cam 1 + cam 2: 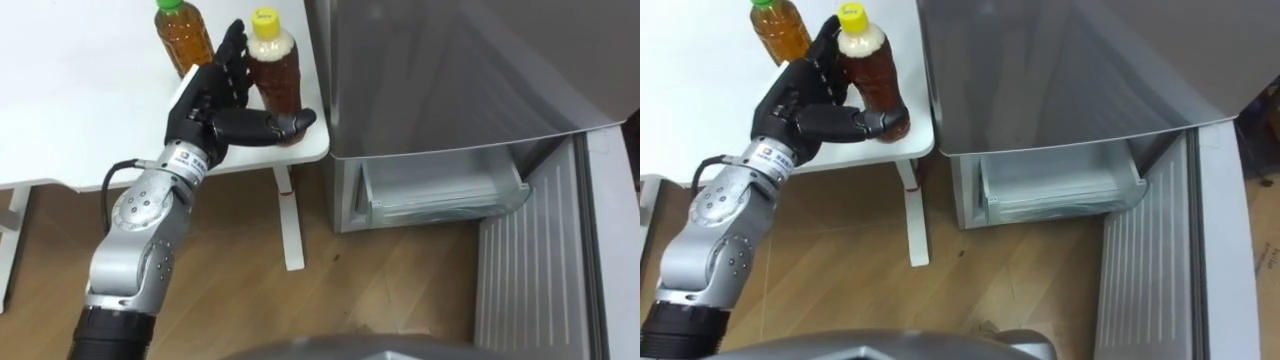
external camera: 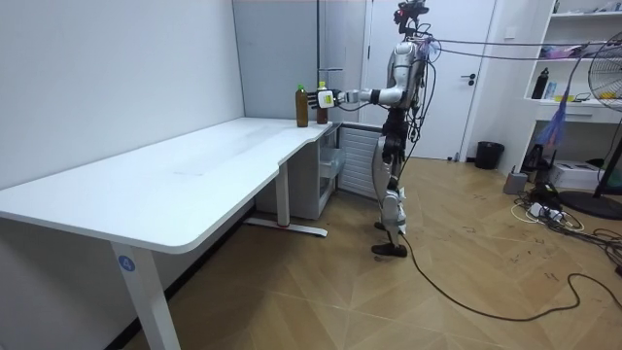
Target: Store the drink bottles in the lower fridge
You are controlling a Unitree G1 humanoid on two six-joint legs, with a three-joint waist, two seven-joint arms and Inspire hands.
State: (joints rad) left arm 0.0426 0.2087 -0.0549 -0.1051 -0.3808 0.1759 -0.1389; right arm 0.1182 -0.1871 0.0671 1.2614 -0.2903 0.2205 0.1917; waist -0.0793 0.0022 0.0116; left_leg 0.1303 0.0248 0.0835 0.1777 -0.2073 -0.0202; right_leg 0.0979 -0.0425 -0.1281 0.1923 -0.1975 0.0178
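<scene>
Brown drink bottle (image 1: pixel 275 75) on table (image 1: pixel 80 100); left hand (image 1: pixel 205 105) cups it, fingers straight, unclenched. Pick-up step. Next: clench, lift, carry to open lower fridge drawer (image 1: pixel 440 190).

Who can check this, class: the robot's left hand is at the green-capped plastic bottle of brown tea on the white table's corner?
Wrong bottle: the left hand is at the yellow-capped plastic bottle of brown tea on the white table's corner; the green-capped bottle stands farther back. The left eye view shows it.
</scene>
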